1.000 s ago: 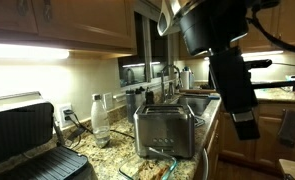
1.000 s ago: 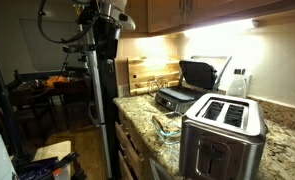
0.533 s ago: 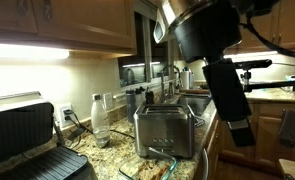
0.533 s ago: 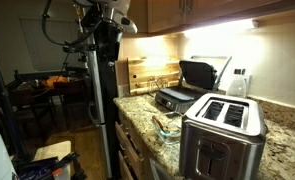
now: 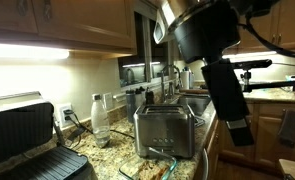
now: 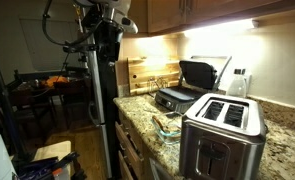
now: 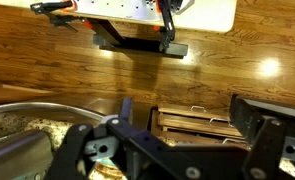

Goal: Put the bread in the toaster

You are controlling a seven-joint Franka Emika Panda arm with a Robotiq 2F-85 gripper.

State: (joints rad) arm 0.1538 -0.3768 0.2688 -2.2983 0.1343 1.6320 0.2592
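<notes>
Off the edge of the tabletop point(image 6: 135, 110), tool point(image 7: 187, 120) above wood floor point(image 7: 47, 70), jaws spread wide and empty, steel toaster point(image 6: 222, 135) on the granite

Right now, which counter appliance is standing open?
The black-and-silver grill, its lid hinged up; the steel toaster is a closed box with top slots.

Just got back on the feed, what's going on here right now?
The arm is raised beside the kitchen counter and is handling nothing. In the wrist view its claw is open and empty, hanging over the wooden floor just off the counter edge. The toaster stands on the counter, and its slots look empty. A clear dish beside it holds something pale, too small to tell whether it is the bread. Nothing has been picked up yet.
</notes>
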